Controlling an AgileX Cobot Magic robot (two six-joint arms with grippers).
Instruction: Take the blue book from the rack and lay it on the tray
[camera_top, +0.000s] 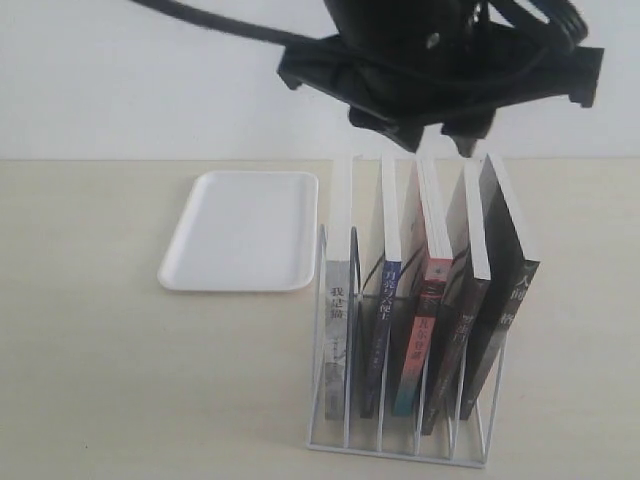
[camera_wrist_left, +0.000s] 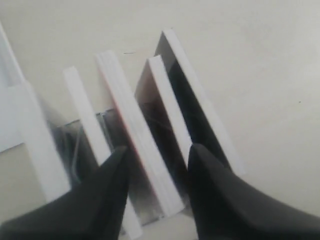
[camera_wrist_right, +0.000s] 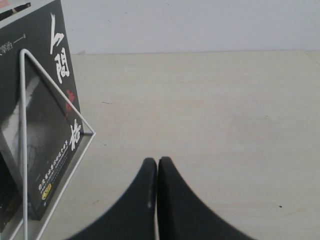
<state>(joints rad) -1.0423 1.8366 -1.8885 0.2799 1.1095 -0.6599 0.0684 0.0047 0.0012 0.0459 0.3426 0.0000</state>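
The pale counter (camera_top: 100, 400) carries the rack (camera_top: 321, 330) with five books standing in it and, just beside it on the left arm's side, the bare tray (camera_top: 240, 230). The blue book (camera_top: 377, 330) stands in the second slot from the tray end. It is upright, with its dark spine turned to the exterior camera, its covers facing the tray and away from it, and its top edge running back toward the wall. Its long axis is near vertical, so I judge a straight lift would clear the wires.

The left tool (camera_top: 435, 135) hangs above the rack, spread wide and gripping nothing. In the left wrist view it (camera_wrist_left: 159, 150) seems to straddle the thicker pink-edged book (camera_wrist_left: 140, 140), while the blue book's thin white edge (camera_wrist_left: 85, 115) lies just outside one finger (camera_wrist_left: 112, 190), on the tray side. The coming move probably needs a one-slot shift that way.

The right tool (camera_wrist_right: 157, 160) is clenched on nothing, low beside the rack's far end, so the left arm is nearer
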